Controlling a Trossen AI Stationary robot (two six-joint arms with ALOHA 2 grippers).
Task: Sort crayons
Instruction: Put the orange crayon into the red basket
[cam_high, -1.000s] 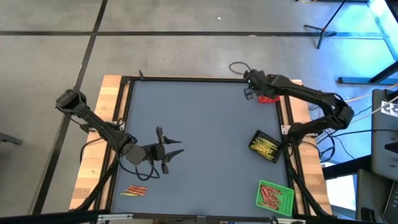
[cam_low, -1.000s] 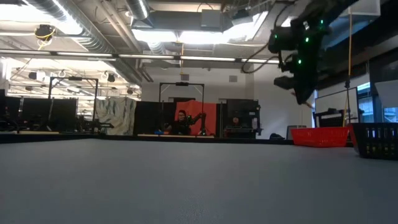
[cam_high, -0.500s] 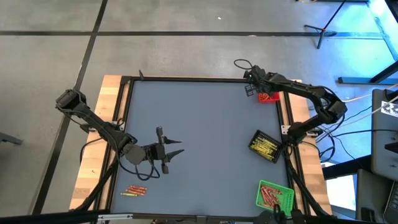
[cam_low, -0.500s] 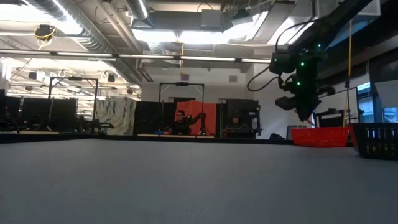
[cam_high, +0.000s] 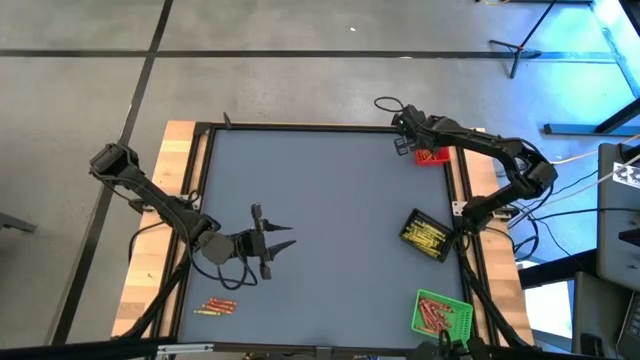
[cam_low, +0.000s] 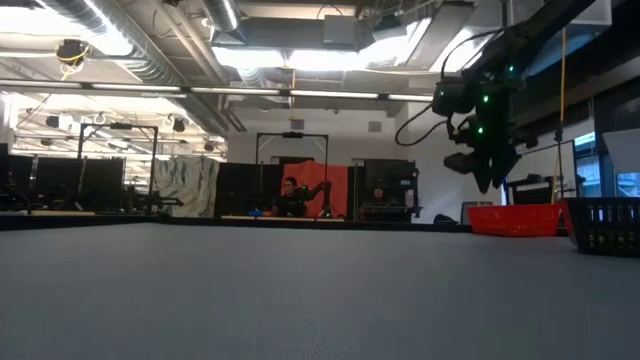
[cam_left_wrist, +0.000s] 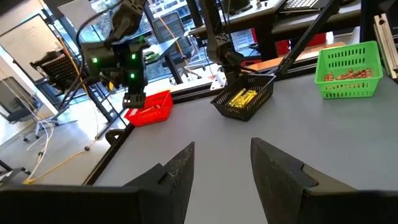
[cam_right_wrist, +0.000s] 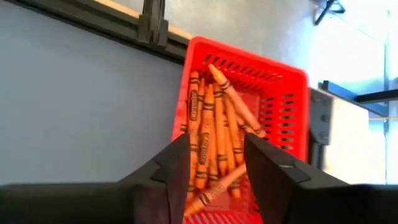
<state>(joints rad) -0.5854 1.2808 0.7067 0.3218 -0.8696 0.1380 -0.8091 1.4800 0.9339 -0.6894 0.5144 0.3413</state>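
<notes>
A small heap of loose red, orange and yellow crayons (cam_high: 215, 307) lies on the grey mat near the front left corner. Orange crayons (cam_right_wrist: 214, 124) lie in the red tray (cam_high: 433, 156) at the far right. My right gripper (cam_right_wrist: 214, 177) hangs open just above that tray, slanting down at it, with nothing between its fingers. It also shows in the high view (cam_high: 403, 148) and the low view (cam_low: 485, 180). My left gripper (cam_high: 272, 248) stands open and level above the mat, left of the middle and behind the loose crayons, and holds nothing.
A black tray (cam_high: 425, 235) with yellow crayons stands at the right edge. A green tray (cam_high: 441, 313) with red crayons stands at the front right corner. A dark frame on wooden boards (cam_high: 180, 140) borders the mat. The mat's middle (cam_high: 330, 210) is bare.
My right gripper has sunk toward the red tray and shifted slightly over it. Most of the move came in the first half second, and it has hardly moved since.
</notes>
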